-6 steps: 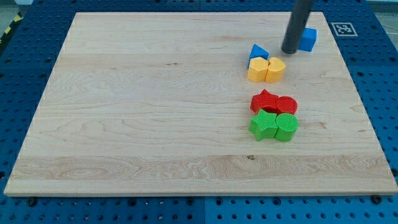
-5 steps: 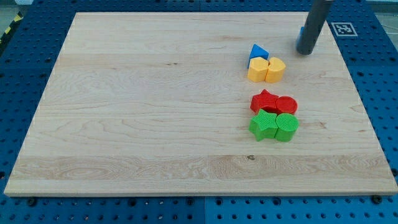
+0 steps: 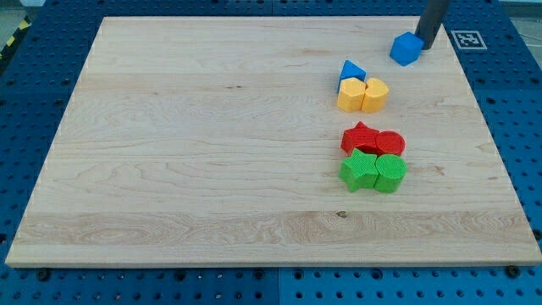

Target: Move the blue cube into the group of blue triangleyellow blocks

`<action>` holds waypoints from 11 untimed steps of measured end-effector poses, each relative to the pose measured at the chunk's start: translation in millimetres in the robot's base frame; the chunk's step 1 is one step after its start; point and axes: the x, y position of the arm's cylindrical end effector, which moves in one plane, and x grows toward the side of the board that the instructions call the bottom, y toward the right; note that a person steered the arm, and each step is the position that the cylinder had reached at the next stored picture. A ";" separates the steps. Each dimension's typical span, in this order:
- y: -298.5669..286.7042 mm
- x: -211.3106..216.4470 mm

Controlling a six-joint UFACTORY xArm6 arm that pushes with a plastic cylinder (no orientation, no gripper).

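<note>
The blue cube (image 3: pixel 406 49) lies near the view's top right corner of the wooden board (image 3: pixel 212 152), turned at an angle. My tip (image 3: pixel 428 45) is just to its upper right, close against it or touching it. The blue triangle (image 3: pixel 351 71) sits down and left of the cube, apart from it. Two yellow blocks (image 3: pixel 362 95) sit side by side right below the triangle, touching it.
Two red blocks (image 3: pixel 373 140) lie lower on the board's right side, with two green blocks (image 3: pixel 373 171) right below them. A fiducial marker (image 3: pixel 467 39) sits on the blue pegboard past the board's top right corner.
My tip has moved from the cube's left, across its front, to its upper right. The blue cube has shifted a little left and up and has rotated.
</note>
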 end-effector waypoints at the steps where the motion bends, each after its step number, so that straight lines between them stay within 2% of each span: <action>1: -2.2 17.8; 2: -8.2 28.3; 4: -17.9 -12.5; 8: -57.9 43.0; 11: -32.8 61.9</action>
